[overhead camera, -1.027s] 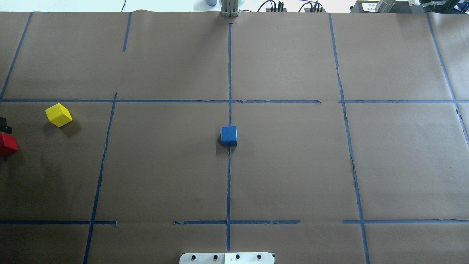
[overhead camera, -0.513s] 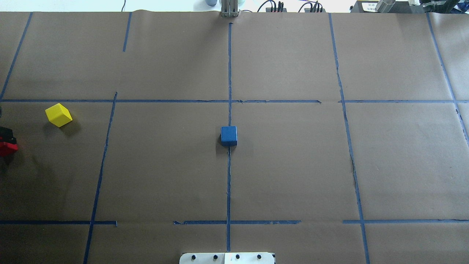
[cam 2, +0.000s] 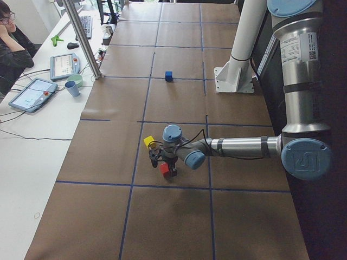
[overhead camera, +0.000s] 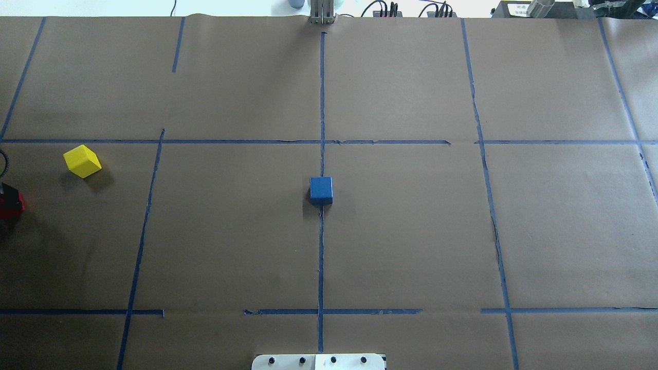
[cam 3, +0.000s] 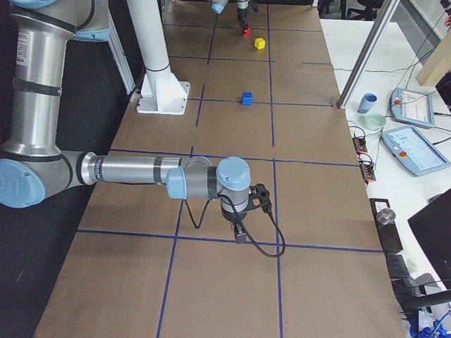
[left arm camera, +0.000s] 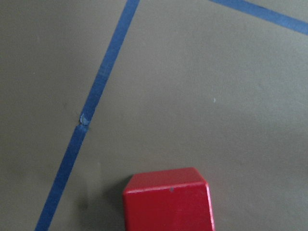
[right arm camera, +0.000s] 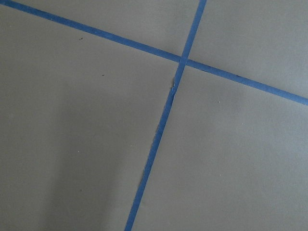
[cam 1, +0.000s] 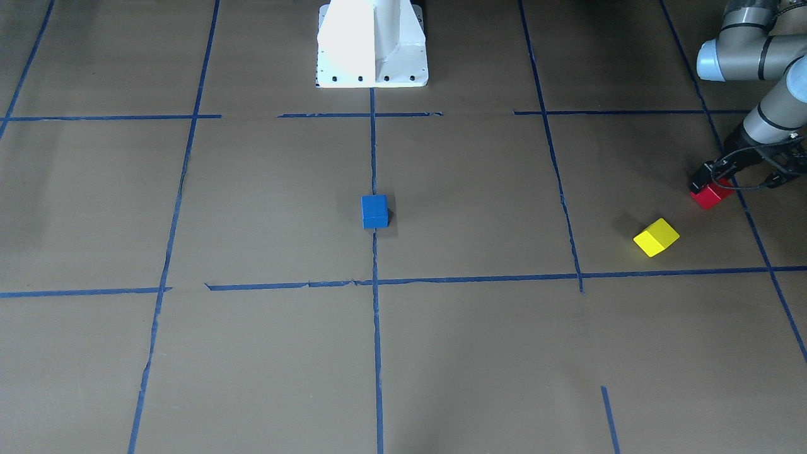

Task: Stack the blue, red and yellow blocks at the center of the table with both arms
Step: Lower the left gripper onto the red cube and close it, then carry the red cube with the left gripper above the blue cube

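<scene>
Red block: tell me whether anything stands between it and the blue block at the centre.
Nothing visible does. The yellow block lies near the straight line from the red block to the blue block, but off it, toward the operators' side; a low carry would likely clear it.

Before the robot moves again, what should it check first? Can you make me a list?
1. The blue block sits in the middle, ready to be the bottom of the stack: ok.
2. Nothing lies on top of the blue block: ok.
3. The left tool is at the red block: ok.
4. The left tool is squeezed tight on the red block: not yet.
5. The yellow block stands apart from the red block: ok.
6. The right tool is far from the middle, out of the way: ok.
</scene>
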You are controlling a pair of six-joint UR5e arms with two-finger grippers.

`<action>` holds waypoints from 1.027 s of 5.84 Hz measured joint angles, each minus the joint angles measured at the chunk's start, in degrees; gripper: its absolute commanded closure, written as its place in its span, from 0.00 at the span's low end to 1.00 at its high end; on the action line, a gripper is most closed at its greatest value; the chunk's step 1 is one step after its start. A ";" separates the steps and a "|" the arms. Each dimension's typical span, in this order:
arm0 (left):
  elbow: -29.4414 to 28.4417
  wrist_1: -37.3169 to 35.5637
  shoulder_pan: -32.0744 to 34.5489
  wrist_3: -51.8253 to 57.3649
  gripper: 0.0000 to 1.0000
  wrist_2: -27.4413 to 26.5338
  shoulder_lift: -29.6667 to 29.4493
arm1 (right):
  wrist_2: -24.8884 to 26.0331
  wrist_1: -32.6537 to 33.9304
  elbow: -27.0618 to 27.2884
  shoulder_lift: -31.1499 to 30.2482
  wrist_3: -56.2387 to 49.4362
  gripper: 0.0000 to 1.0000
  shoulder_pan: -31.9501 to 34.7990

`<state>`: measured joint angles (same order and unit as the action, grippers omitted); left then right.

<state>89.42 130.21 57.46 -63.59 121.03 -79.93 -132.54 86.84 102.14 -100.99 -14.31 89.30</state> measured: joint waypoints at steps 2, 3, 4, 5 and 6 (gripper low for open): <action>0.16 -0.07 -0.05 0.04 0.98 -0.09 -0.40 | -0.02 0.00 -0.01 -0.02 0.05 0.01 0.00; 2.26 -0.22 -0.01 0.15 0.98 -0.06 -0.84 | -0.07 0.00 -0.01 -0.10 0.06 0.01 0.00; 5.78 -0.43 -0.19 0.32 0.98 -0.02 -1.53 | -0.11 0.00 -0.01 -0.14 0.07 0.01 0.00; 9.53 -0.52 -1.15 0.48 0.98 0.00 -2.32 | -0.15 0.00 -0.03 -0.20 0.07 0.01 0.00; 12.86 -0.56 -3.02 0.66 0.98 -0.03 -3.60 | -0.15 0.00 -0.11 -0.24 0.07 0.01 0.00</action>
<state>102.28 129.65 54.44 -62.93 121.00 -83.54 -132.69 86.84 102.03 -101.22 -14.24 89.30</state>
